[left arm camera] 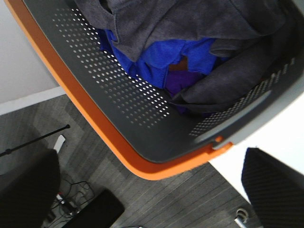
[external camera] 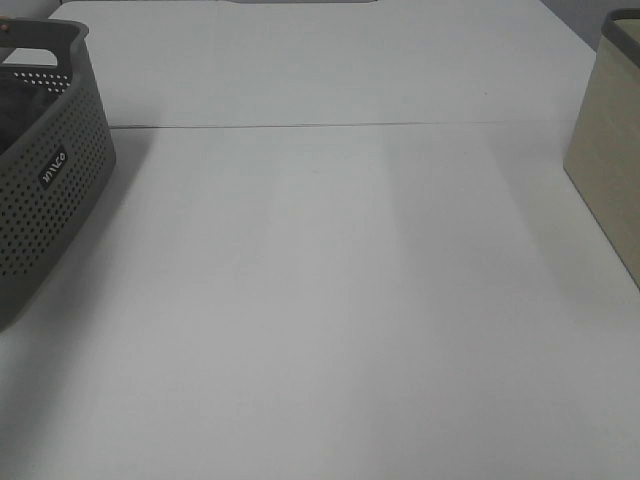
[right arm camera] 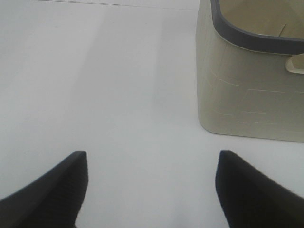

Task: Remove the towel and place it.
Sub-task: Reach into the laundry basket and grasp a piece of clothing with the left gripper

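The towel point(left arm camera: 199, 21) is dark charcoal-grey terry cloth, bunched inside the grey perforated basket point(left arm camera: 118, 90) with an orange rim, and lies over and around a blue cloth point(left arm camera: 161, 57). In the left wrist view my left gripper point(left arm camera: 149, 159) is open wide above the basket's corner, with nothing between its fingers and apart from the towel. My right gripper point(right arm camera: 153, 156) is open over bare white table point(right arm camera: 95, 85) and holds nothing. Neither gripper shows in the exterior high view, where the basket point(external camera: 50, 190) stands at the far left with dark contents.
A beige bin point(external camera: 610, 160) with a dark rim stands at the table's right edge, seen close and empty in the right wrist view as the bin point(right arm camera: 251, 85). A seam point(external camera: 340, 125) crosses the white table. Beyond the basket's corner is floor with cables point(left arm camera: 66, 199).
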Motion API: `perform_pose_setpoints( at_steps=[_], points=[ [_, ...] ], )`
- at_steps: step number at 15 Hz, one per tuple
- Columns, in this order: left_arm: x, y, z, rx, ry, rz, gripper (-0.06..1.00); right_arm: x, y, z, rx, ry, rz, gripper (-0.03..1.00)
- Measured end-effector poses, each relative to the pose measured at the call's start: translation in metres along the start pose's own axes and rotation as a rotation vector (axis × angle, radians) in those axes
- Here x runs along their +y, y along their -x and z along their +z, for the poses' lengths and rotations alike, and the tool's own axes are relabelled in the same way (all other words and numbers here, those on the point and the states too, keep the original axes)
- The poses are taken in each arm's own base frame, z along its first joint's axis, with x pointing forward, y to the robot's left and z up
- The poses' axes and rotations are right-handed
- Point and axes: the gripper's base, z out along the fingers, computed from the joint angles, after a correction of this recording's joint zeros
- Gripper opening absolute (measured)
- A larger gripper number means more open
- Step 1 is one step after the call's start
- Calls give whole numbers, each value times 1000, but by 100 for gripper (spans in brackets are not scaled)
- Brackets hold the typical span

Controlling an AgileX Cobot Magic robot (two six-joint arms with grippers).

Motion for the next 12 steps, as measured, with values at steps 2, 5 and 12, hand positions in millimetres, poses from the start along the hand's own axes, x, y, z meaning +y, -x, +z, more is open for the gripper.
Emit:
perform_pose_setpoints(
  at_steps=[2, 5, 12],
  points=[
    [19, 20, 28, 49, -12, 91, 98, 0, 0, 0, 0, 0, 0, 73],
    [30, 45, 83, 135, -68, 206, 98, 0, 0, 0, 0, 0, 0, 73],
    [22, 74, 187, 185, -91, 392, 98, 0, 0, 0, 0, 0, 0, 73]
  ],
)
